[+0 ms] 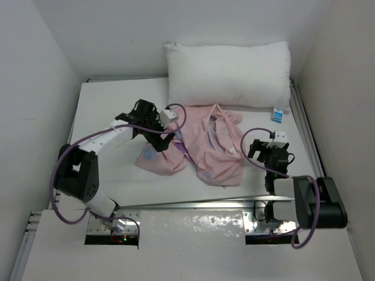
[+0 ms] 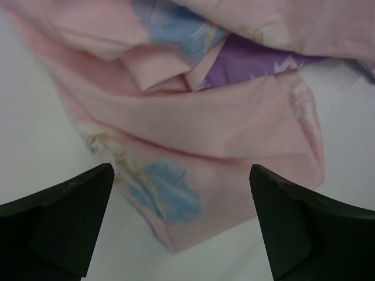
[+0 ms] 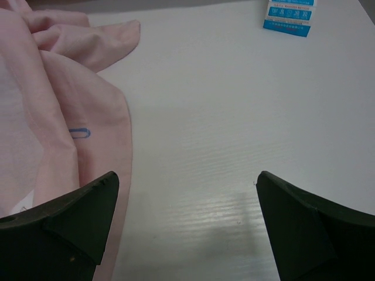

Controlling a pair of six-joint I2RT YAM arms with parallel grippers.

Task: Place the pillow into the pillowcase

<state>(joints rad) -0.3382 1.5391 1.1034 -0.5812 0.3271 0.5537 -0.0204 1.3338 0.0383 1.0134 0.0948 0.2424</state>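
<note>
Overhead, I see the pillow at 12 o'clock on the table, with the pillowcase crumpled against its near edge. My left wrist camera shows purple print that is barely visible from above. The left end effector hangs spread over the folds. The right end effector is also spread, over bare table, with the pillow's tag at 1 o'clock.

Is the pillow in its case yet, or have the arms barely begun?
Barely begun. Nothing looks done: the pillow lies bare at the back of the table, outside the crumpled pillowcase. The left gripper is open over the pillowcase; the right gripper is open beside its edge. Grabbing, opening and stuffing are all left.
</note>
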